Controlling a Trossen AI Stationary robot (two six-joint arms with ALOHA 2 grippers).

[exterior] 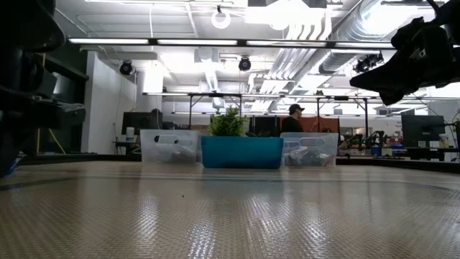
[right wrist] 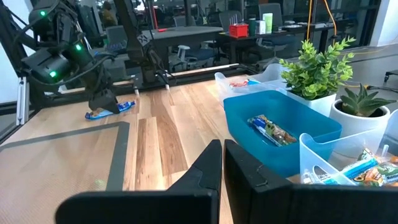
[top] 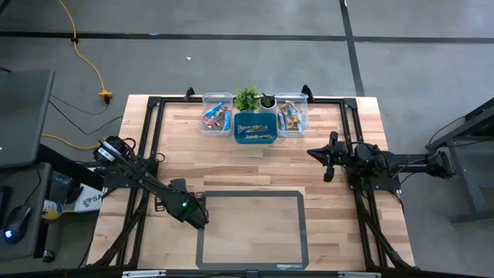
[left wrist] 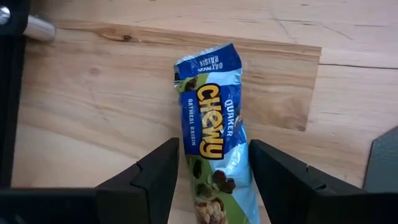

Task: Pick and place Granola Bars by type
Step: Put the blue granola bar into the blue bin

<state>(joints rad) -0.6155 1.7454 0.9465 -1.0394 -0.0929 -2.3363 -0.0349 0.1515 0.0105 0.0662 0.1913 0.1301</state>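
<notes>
Straddling a blue Granola Bar [left wrist: 214, 134], left hand [left wrist: 211, 180] has fingers apart, one each side of wrapper, not yet clamped. Bar lies flat on wood worktop [left wrist: 93, 93] by the grey mat's corner. Prob light, soft, crinkly, slick foil; take it mid-length across the narrow width, gently. Label reads "Quaker Chewy", "Oatmeal Raisin". Right hand [right wrist: 222, 163] waits w/ fingers together near blue bin [right wrist: 283, 134].
</notes>
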